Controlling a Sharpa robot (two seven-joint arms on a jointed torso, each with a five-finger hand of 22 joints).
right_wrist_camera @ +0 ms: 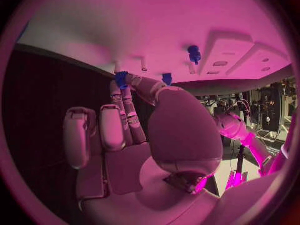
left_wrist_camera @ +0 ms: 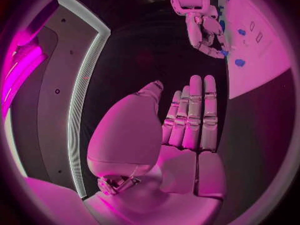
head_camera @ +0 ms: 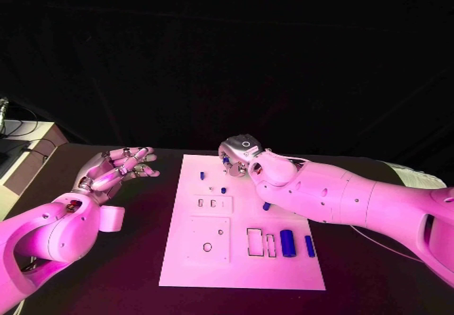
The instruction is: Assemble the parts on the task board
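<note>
The white task board [head_camera: 241, 262] lies in the middle of the table. My right hand [head_camera: 244, 156] is over its far edge, and there thumb and fingers pinch a small blue part [right_wrist_camera: 120, 78] against the board [right_wrist_camera: 187, 20]. The left wrist view shows that hand [left_wrist_camera: 203, 25] with its fingertips down on the board. Two small blue pegs [head_camera: 201, 175] [head_camera: 223, 190] stand near it, and another blue piece [head_camera: 266, 206] lies beside my right forearm. A thick blue cylinder [head_camera: 287, 243] and a thin blue bar [head_camera: 309, 245] lie nearer to me. My left hand [head_camera: 118, 169] hovers left of the board, its fingers straight [left_wrist_camera: 187, 120] and holding nothing.
Rectangular slots [head_camera: 255, 241] and a raised block with a round hole [head_camera: 207, 247] mark the board's near half. A pale table [head_camera: 38, 141] stands at the far left. Bare black tabletop surrounds the board.
</note>
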